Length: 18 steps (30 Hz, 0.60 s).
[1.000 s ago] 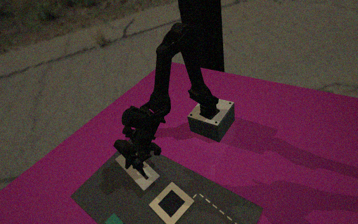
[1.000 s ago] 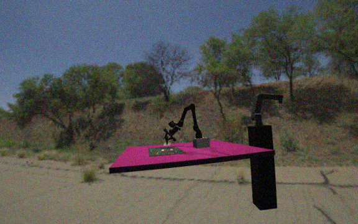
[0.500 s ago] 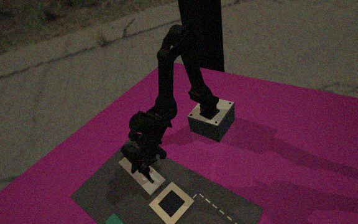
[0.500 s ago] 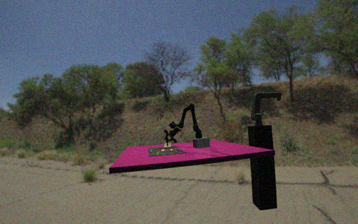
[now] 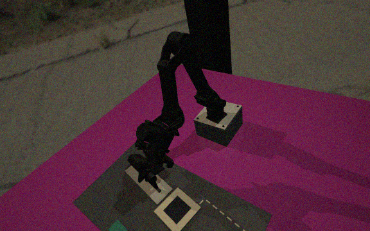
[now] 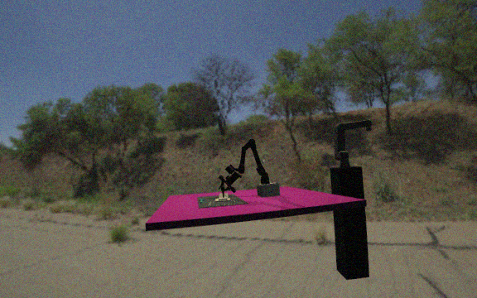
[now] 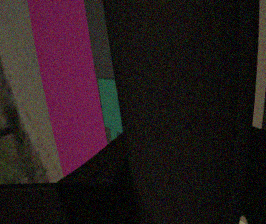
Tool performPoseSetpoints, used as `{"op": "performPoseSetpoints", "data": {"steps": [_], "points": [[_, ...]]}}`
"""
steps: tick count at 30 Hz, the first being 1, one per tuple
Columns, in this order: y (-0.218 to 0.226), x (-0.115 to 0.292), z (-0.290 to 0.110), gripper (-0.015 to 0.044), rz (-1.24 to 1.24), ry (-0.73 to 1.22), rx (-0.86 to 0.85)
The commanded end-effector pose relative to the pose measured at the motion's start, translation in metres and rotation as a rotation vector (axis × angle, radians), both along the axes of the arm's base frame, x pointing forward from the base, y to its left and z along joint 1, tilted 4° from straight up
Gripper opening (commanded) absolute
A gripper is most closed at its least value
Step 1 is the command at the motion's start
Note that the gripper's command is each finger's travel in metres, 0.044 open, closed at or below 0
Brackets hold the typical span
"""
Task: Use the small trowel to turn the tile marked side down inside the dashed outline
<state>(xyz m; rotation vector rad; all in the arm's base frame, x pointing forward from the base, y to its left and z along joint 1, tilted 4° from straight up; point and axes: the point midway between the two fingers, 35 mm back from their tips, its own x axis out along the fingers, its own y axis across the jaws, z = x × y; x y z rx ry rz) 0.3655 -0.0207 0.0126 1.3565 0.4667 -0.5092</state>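
The gripper [image 5: 151, 179] is clamped on what seems the trowel [image 5: 154, 183], its pale blade [image 5: 146, 187] beneath; the marked tile [image 5: 177, 210] lies just beyond.

Magenta table [image 5: 300, 135] on cracked pavement [image 5: 44, 83]. Black post [image 5: 209, 32] at 12 o'clock. Teal patch [image 5: 117, 226] at 6 o'clock.

Magenta table [image 5: 300, 135], dark grey mat [image 5: 133, 205], cream tile [image 5: 161, 212] with black square centre.
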Motion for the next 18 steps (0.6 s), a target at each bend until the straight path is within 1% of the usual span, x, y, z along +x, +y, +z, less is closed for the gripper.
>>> {"op": "performPoseSetpoints", "data": {"steps": [1,6,18], "points": [[-0.001,0.001,-0.005,0.0,-0.001,-0.009,-0.003],[0.0,0.001,-0.007,0.0,-0.001,-0.009,-0.003],[0.02,0.001,-0.009,0.0,-0.002,-0.006,-0.001]]}}
